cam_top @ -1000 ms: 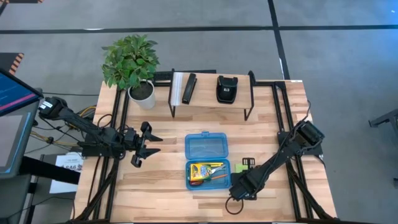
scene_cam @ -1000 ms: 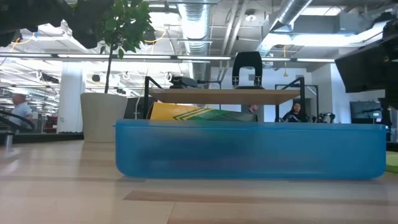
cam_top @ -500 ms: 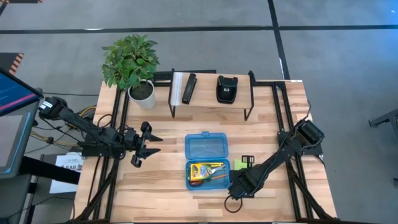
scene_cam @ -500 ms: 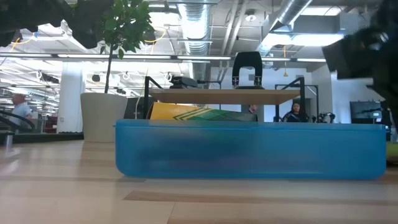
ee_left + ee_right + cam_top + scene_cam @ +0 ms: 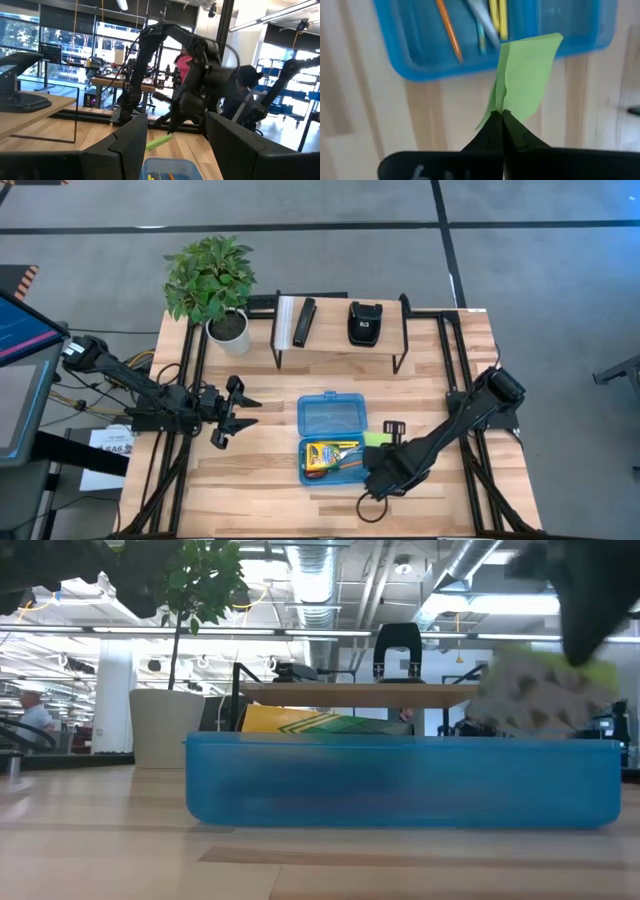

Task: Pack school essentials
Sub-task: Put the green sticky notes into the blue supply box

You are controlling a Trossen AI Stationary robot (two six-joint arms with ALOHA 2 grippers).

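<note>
— Where are you holding the pad?

— My right gripper [image 5: 501,116] has its fingers pressed together on one edge of the lime-green sticky-note pad [image 5: 525,75], which hangs in the air clear of the table [image 5: 260,470], just off the 3 o'clock side of the blue box [image 5: 333,437]. In the low view the pad [image 5: 540,690] shows above that box's rim.

— What's already in the box?

— The yellow-green crayon box [image 5: 320,455] lies in the lower tray at its 9 o'clock side; the yellow pencils [image 5: 498,17] and the thin teal pen [image 5: 480,35] lie beside it. The lid stands open toward 12 o'clock.

— And your other arm?

— My left gripper [image 5: 228,412] waits at 9 o'clock from the box, well apart from it, fingers spread and holding nothing.

— Anything behind?

— At 12 o'clock a low shelf [image 5: 340,340] carries a black hole punch, and a potted plant [image 5: 212,280] stands at 11 o'clock.
</note>
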